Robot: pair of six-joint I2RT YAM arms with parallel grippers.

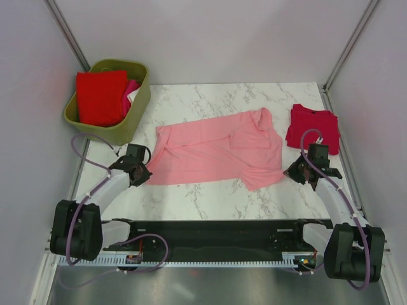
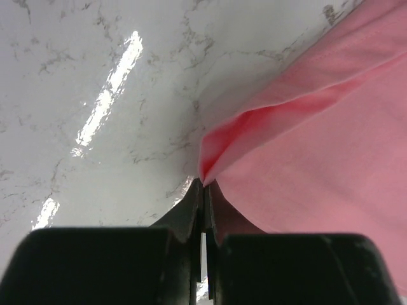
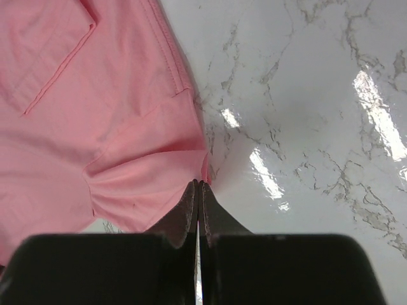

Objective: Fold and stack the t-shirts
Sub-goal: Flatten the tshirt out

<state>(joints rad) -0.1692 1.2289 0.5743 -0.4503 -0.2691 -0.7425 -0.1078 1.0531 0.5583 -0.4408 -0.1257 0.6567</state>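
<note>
The left claw (image 2: 203, 190) and right claw (image 3: 198, 187) are pinching near edges of the light pink t-shirt (image 1: 216, 149), lying unfolded at the worktop (image 1: 210, 200) middle; the dark crimson t-shirt (image 1: 313, 127) is sitting folded far right, other t-shirts (image 1: 102, 96) waiting in the basket (image 1: 137, 109).

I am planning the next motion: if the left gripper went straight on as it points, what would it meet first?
The light pink t-shirt: the left gripper is shut on its folded edge. Beyond that fold seems only marble table.

The top view looks down from the near side over the whole marble table (image 1: 210, 197). Both wrist views sit low and close, each sharing one edge of its light pink t-shirt (image 1: 216, 149).
</note>
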